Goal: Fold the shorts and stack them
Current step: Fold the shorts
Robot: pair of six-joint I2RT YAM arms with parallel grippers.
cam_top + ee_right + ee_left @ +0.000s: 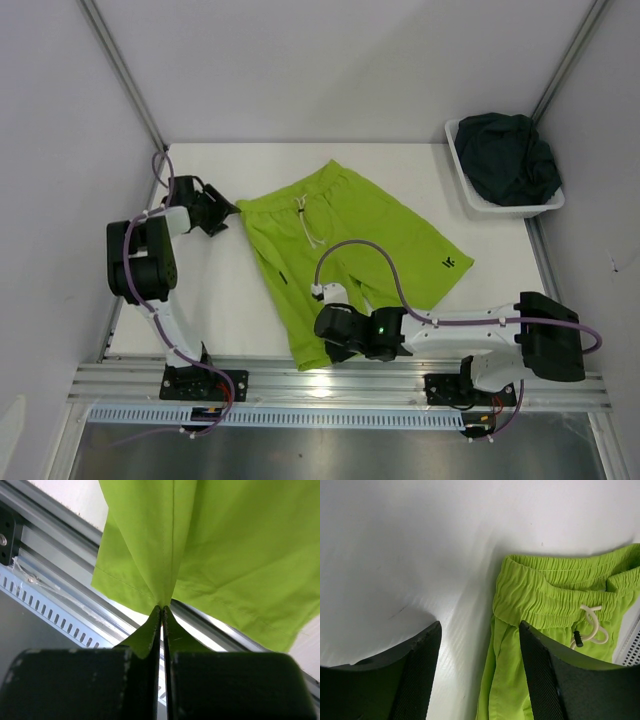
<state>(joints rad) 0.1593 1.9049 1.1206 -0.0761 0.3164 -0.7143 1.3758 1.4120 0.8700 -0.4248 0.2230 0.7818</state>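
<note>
At the tabletop's (240, 310) front edge, the right claw (162, 609) pinches a leg hem (150, 587) of the limp, probably light lime-green fabric shorts (345, 225); the left claw (480, 630) gapes empty beside their sturdier waistband (545, 590).

Logged at mid-table (200, 290): flat shorts (345, 235), waistband (545, 592) toward the far side, legs fanned toward the near edge. Stood in the far right corner of the table, well apart from that pair: basket (520, 210). Lay inside it: bundled shorts (505, 155). Hovered just left of the waistband's left end, over bare table: left gripper (230, 212). Sat at the near edge, on the hem (135, 587) of the left-hand leg: right gripper (162, 609), above the rail (340, 380) that ran in front of the table.
</note>
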